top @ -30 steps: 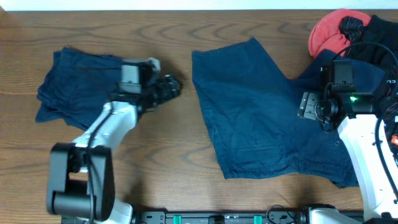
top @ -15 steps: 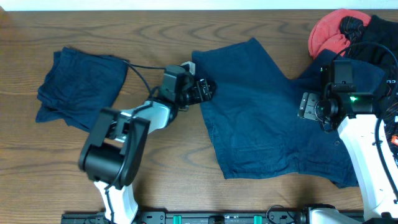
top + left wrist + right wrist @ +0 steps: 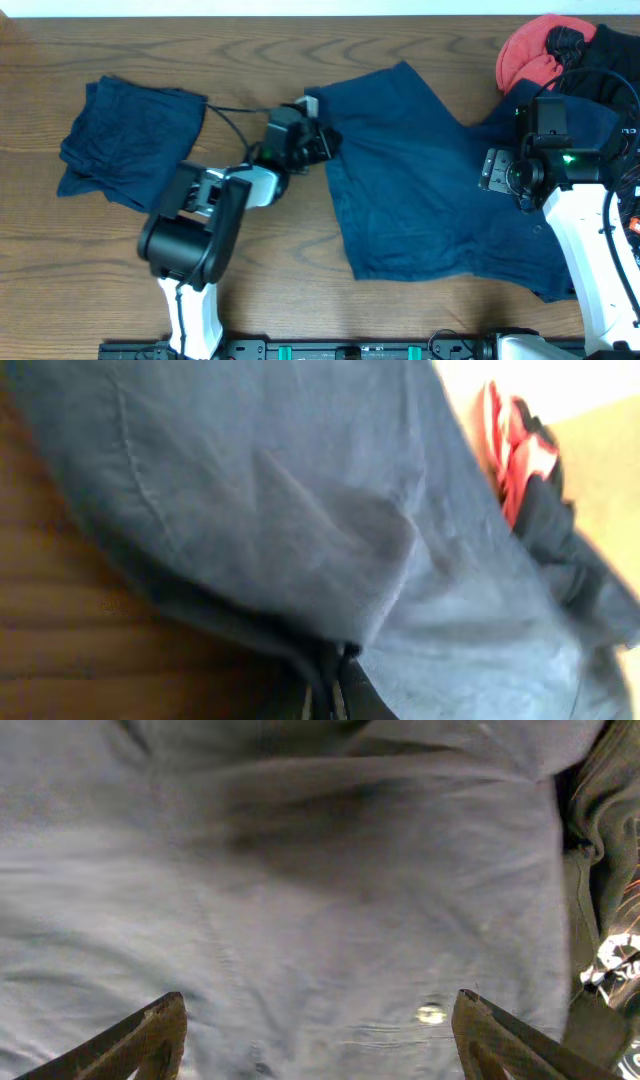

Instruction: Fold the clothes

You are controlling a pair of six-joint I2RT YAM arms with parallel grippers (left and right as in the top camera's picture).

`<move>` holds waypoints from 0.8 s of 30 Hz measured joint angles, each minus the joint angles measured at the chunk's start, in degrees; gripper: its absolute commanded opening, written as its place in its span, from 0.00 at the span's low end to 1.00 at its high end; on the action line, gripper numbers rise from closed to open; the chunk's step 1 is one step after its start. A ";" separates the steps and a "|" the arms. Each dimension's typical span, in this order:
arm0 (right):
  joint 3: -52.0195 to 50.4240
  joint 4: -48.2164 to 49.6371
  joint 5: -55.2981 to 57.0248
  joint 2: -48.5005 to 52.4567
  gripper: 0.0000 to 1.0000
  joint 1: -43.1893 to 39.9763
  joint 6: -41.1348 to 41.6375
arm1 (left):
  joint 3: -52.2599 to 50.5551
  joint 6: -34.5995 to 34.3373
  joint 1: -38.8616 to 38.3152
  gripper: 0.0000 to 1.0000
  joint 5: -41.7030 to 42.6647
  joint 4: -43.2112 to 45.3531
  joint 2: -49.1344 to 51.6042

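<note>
A pair of dark navy shorts (image 3: 440, 190) lies spread across the middle and right of the table. My left gripper (image 3: 320, 142) is shut on their left edge, near the upper left corner. In the left wrist view the closed jaws (image 3: 326, 698) pinch a fold of the blue cloth (image 3: 300, 510), which is lifted off the wood. A second navy garment (image 3: 130, 140) lies folded at the far left. My right gripper (image 3: 498, 170) hovers open over the right part of the shorts. Its fingertips (image 3: 160, 1030) stand wide apart above the cloth, beside a small pale button (image 3: 431, 1013).
A red cloth (image 3: 530, 50) and dark garments (image 3: 610, 60) are piled at the back right corner; they also show as the red cloth (image 3: 510, 450) in the left wrist view. Bare wooden table (image 3: 270, 270) lies between the two navy garments and along the front.
My left gripper travelled right from the folded garment to the left edge of the shorts and shut on it; that edge has bunched a little. The right arm has stayed still.
</note>
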 measured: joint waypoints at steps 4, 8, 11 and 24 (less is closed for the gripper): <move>0.00 0.02 0.00 0.00 0.83 0.00 0.00 | 0.09 0.13 7.21 0.06 1.16 -8.57 -7.26; 0.00 -0.20 -0.02 0.00 0.83 0.00 -0.44 | 0.72 1.11 16.26 0.06 0.39 -22.47 -15.02; 0.00 -0.28 0.00 0.00 0.83 0.00 -1.75 | 1.46 1.60 22.67 0.06 -2.05 -38.56 -18.27; 0.00 -1.31 -6.62 5.44 0.01 -0.22 -6.45 | 0.83 10.01 25.53 0.06 -15.17 -70.31 -18.43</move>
